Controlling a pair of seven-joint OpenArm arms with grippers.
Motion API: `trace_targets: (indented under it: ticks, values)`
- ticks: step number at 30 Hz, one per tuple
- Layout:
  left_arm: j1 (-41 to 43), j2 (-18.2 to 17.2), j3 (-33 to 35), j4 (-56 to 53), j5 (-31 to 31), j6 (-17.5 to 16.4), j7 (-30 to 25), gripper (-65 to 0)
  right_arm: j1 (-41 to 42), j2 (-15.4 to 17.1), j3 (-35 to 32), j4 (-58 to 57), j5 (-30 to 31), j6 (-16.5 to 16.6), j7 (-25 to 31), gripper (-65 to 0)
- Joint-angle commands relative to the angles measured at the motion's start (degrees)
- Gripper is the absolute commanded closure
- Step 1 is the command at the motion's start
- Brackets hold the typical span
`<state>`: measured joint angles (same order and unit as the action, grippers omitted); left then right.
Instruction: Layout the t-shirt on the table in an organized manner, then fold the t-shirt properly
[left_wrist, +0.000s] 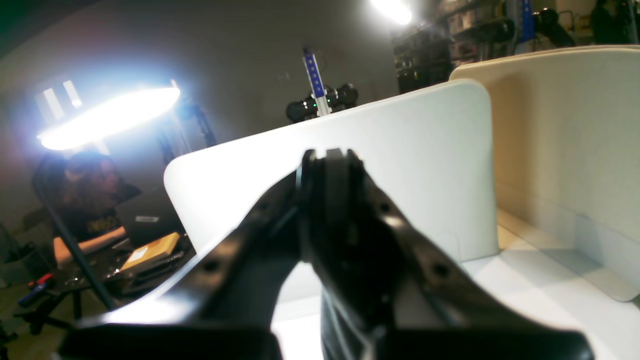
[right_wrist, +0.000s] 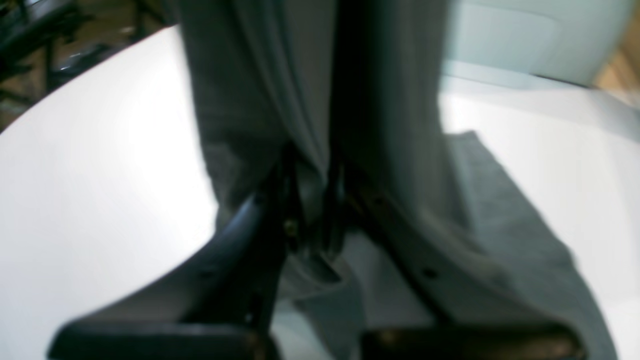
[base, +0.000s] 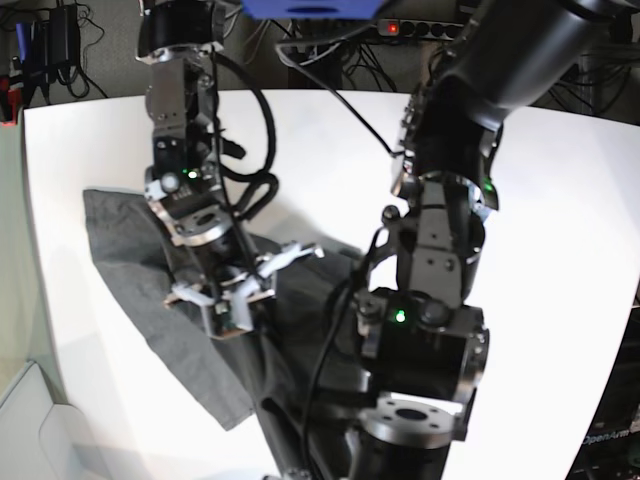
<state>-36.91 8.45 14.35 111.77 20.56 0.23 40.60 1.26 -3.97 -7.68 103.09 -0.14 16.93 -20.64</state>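
I have right hand (right_wrist: 310, 200) clamped on shirt (right_wrist: 505, 235); left hand (left_wrist: 327, 165) closed, holding it too. I should lift slowly toward 12 o'clock, spread flat on counter (right_wrist: 100, 175).

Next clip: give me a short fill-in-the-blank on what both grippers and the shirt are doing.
1. The right gripper is shut on a fold of the ____.
2. The left gripper is shut and holds ____.
3. Part of the t-shirt lies on the ____ table.

Missing words: t-shirt; the t-shirt; white
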Motion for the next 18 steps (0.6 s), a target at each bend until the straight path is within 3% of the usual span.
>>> trace_targets:
  ticks: [1, 10, 18]
  values:
    - [-0.9, 0.2, -0.6, 0.7, 0.7, 0.5, -1.6, -0.4, 1.0, 0.1, 0.7, 1.3, 0.4, 0.1, 1.6, 0.0]
    - [5.1, -2.0, -6.4, 1.9, 0.8, 0.2, -2.1, -0.4, 1.7, 6.2, 6.2, 6.1, 0.4, 0.1, 1.6, 0.0]
    - [11.2, -4.4, -6.7, 4.4, 0.8, 0.4, -2.1, -0.4, 6.2, 7.0, 12.4, 8.5, 0.4, 0.1, 1.6, 0.0]
